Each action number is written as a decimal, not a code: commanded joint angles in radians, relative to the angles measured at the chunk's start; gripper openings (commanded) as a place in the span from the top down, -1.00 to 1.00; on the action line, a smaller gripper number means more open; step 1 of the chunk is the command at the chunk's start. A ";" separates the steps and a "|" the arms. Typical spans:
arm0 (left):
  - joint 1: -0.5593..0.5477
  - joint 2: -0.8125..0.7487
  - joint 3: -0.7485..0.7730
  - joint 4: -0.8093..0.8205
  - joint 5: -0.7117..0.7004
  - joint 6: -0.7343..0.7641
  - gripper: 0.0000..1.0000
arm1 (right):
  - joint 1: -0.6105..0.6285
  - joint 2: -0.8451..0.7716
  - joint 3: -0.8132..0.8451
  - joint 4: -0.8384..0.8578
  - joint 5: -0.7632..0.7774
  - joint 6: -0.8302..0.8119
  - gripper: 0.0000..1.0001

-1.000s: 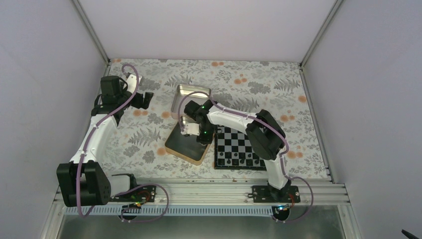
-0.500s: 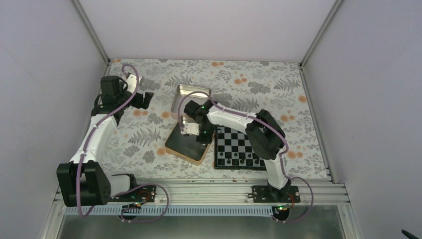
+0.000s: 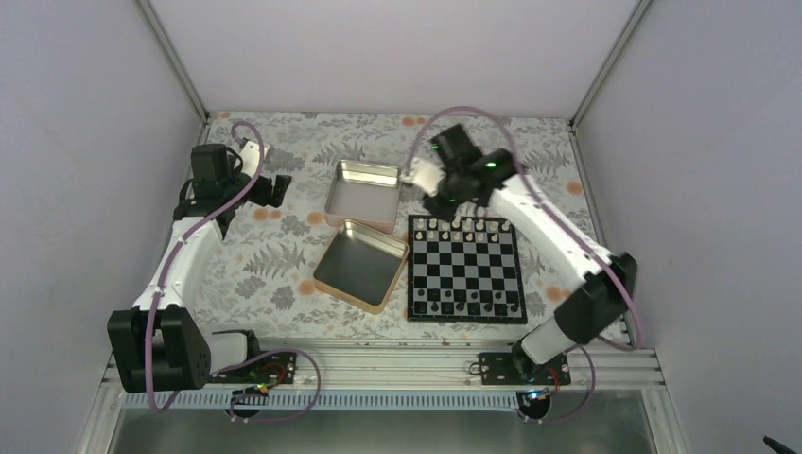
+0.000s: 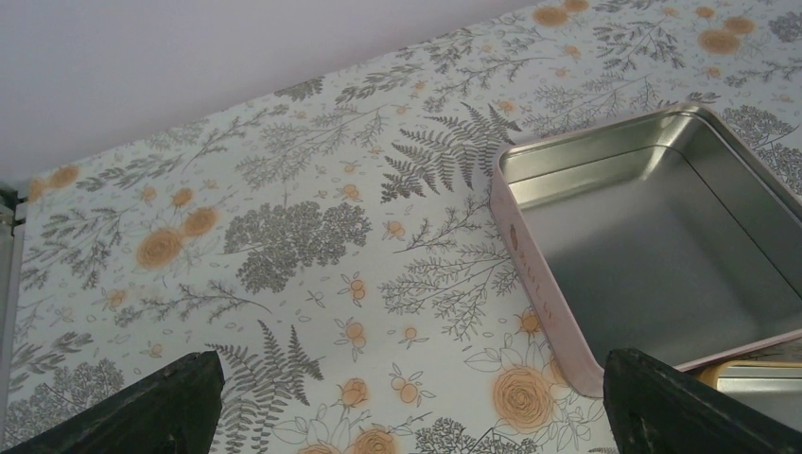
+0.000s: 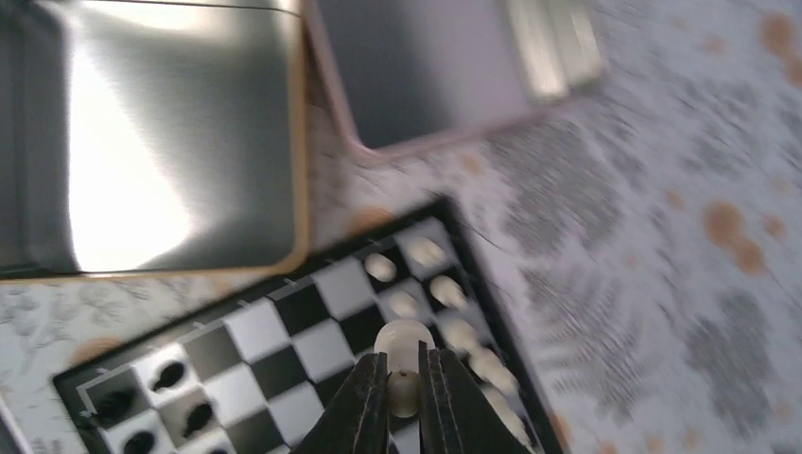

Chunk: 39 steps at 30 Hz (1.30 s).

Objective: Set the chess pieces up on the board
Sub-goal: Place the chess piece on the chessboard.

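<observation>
Aloft, right gripper (image 5: 404, 364) over board (image 5: 270, 331) edge

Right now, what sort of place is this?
Probably a lab robot test cell, not a home: plain pale walls on metal frame posts box in a floral-covered table, and the left arm and right arm are bolted to an aluminium rail.

Plain pale walls (image 3: 378, 47) enclose a floral-patterned table (image 3: 284, 255).
</observation>
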 commanded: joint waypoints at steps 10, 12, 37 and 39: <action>0.004 -0.003 0.007 0.011 0.009 0.005 -1.00 | -0.594 -0.268 -0.354 0.029 -0.055 -0.198 0.80; 0.004 -0.003 0.006 0.011 0.012 0.004 -1.00 | -0.675 -0.256 -0.381 0.050 -0.072 -0.240 0.81; 0.004 0.002 0.007 0.007 0.012 0.005 -1.00 | -0.777 0.024 -0.450 0.215 -0.137 -0.269 0.79; 0.004 0.003 0.007 0.009 0.011 0.004 -1.00 | -0.777 0.034 -0.455 0.221 -0.130 -0.269 0.79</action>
